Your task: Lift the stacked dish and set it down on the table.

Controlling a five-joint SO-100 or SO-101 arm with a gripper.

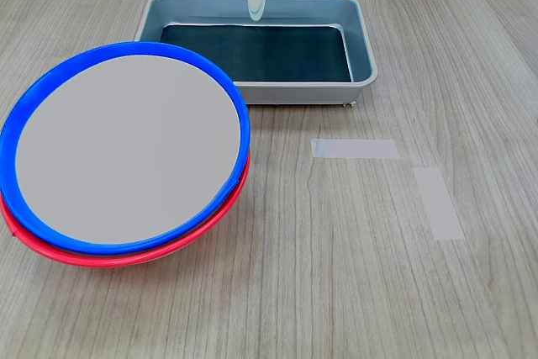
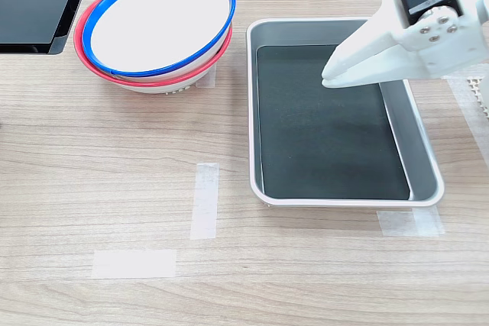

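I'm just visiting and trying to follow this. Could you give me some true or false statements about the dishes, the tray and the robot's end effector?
1. The blue-rimmed dish sits nested in the red-rimmed dish. True.
2. The end effector grips the blue-rimmed dish. False: it hangs over the grey tray, apart from both dishes.
3. The tray holds a dish. False: only a dark mat lies inside.
4. Pale tape strips lie on the table. True.

The wood-grain table (image 1: 336,275) carries a grey tray (image 1: 363,56), several tape strips (image 1: 355,149), and a red-rimmed dish (image 1: 50,245)
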